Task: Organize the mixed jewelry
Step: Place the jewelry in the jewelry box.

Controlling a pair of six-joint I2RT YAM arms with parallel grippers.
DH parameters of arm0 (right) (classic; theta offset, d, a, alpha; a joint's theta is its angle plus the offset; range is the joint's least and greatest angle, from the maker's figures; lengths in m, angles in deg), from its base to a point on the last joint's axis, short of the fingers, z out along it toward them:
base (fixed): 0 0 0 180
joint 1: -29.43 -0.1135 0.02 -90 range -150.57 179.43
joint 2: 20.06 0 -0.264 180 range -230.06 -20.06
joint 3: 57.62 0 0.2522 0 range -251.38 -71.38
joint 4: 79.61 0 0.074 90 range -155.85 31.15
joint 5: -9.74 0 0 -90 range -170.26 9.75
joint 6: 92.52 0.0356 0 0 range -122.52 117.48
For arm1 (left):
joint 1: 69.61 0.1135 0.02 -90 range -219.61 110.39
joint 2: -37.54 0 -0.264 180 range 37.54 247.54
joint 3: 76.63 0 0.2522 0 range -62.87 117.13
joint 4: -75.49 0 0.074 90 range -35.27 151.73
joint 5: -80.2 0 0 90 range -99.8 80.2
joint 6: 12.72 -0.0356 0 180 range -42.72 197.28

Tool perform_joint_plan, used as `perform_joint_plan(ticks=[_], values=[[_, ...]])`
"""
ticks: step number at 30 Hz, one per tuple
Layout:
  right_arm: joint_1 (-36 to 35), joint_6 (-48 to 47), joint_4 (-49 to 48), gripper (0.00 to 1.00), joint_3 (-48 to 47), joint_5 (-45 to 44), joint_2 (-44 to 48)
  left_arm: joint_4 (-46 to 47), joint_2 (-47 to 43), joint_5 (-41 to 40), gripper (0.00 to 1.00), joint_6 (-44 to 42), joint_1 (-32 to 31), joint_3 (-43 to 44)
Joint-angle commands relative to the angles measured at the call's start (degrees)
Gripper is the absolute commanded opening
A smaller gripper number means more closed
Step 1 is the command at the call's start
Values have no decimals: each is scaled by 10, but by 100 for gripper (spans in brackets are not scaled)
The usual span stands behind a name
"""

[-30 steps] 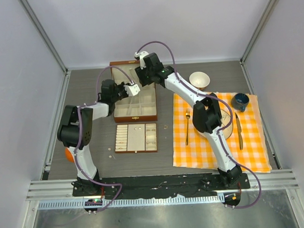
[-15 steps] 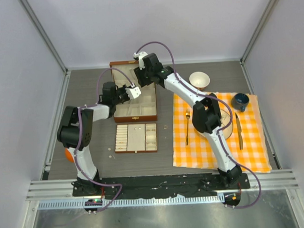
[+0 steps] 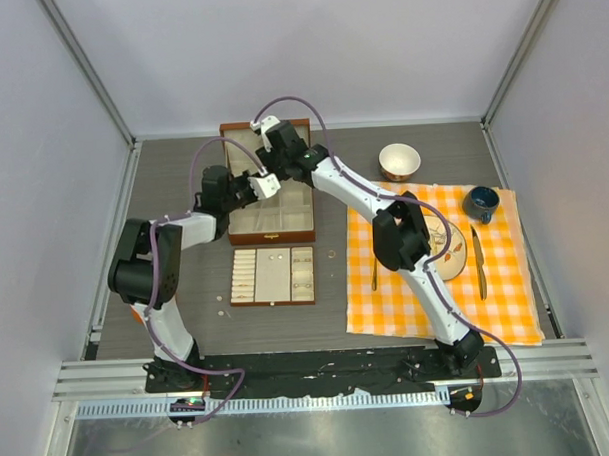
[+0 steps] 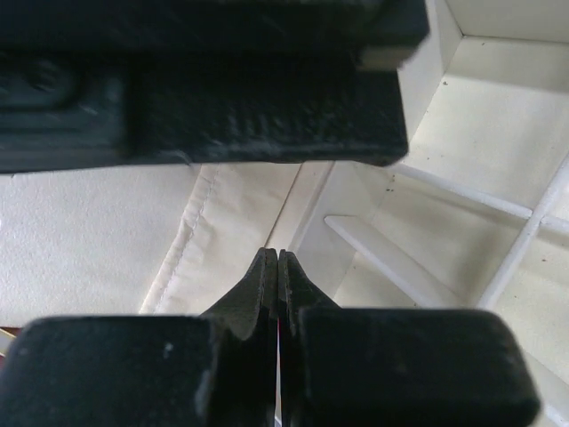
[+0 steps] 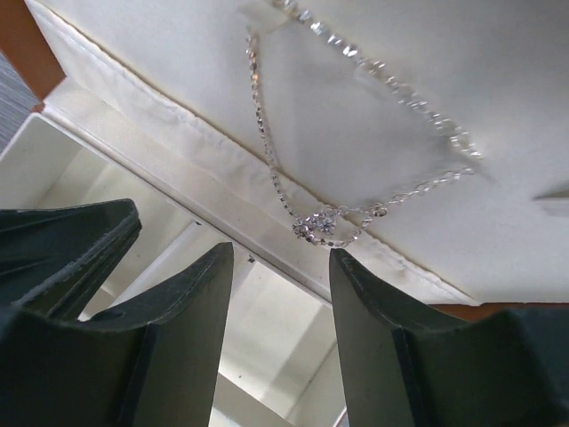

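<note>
though agape, right end effector (image 5: 279,256) near necklace (image 5: 322,224)

This is a robotics lab test cell. White panel walls (image 3: 308,48) in aluminium framing (image 3: 89,70) enclose a grey table (image 3: 167,168). The left arm (image 3: 146,269) and right arm (image 3: 427,284) are bolted to a black base plate (image 3: 329,365). Staged props include an orange checked cloth (image 3: 508,311) and a wooden jewelry box (image 3: 273,235).

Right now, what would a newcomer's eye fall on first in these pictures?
The shut left gripper and the open right gripper meet over the open wooden box toward the far side of the table. Just beyond the right gripper, a silvery chain necklace lies on cream lining. An orange checked cloth covers the right side.
</note>
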Motion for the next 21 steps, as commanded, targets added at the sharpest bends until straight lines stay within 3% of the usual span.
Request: perform_joint_plan(ticks=[1,17,21], values=[[-6,-18,-22,53,-29,-58,-5,36,-37,-5,0,18,6,-12],[-21,-41,-46,47,-47,-125,-27,39,-40,-13,0,28,12,-15],[-27,-50,-52,41,-55,-132,-30,41,-38,-15,0,31,12,-13]])
